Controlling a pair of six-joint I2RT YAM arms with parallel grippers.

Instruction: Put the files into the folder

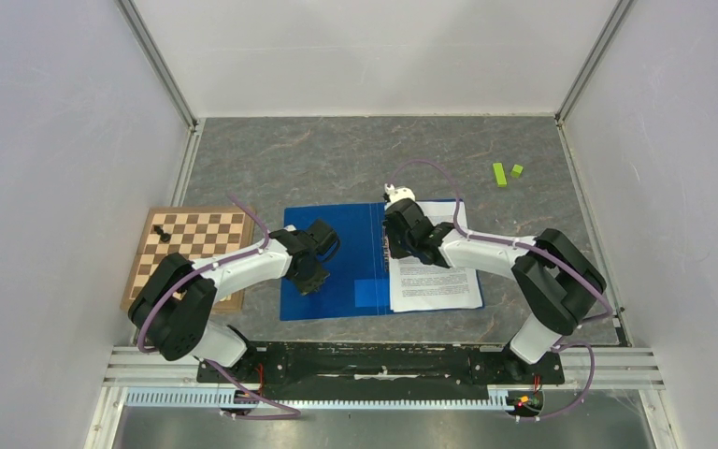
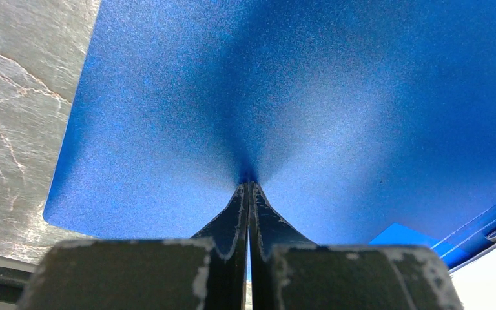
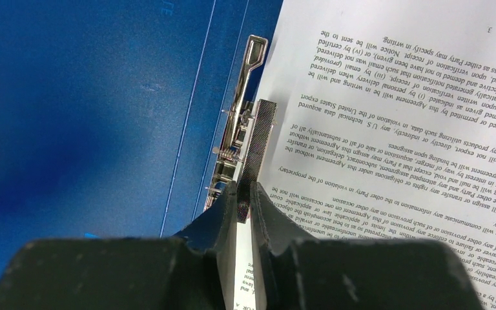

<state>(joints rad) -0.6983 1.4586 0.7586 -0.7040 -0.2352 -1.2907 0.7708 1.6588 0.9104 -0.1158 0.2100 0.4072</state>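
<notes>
**binderbot:** Where are we on this one? From above, the folder [image 1: 355, 248] lies open flat on the table [image 1: 337, 150]. The files [image 1: 435, 276] sit on its right half, left edge just beside the spine. Not clipped in yet, as far as I can tell.

**yam_fan:** Yep. The left gripper [image 1: 313, 279] is on the bare left cover, jaws clenched together with nothing between them. Its wrist cam shows the fingertips [image 2: 236, 213] pressing into the blue plastic, which dimples a bit around them. Looks like a hold-down to me.

**binderbot:** And the right gripper [image 1: 395, 243]?

**yam_fan:** Down at the spine. In its own cam the jaws look pinched on a thin upright strip of the metal clip [image 3: 240, 103], with the printed sheets right up against the clip's far side. I can't tell if the paper edge is under the clamp or only next to it.

**binderbot:** So the step is working the clip. Tips?

**yam_fan:** My guess: get a firm bite on that strip before moving it, since it's thin and shiny and could slip out. Swing it slowly along its own hinge. A sideways yank would skid the whole folder, which is what the left arm's press is there to stop. Loose sheets also fan out easily, so square the edge against the spine before the clamp comes down. The chessboard [image 1: 192, 248] is well apart, no worry there.
</notes>
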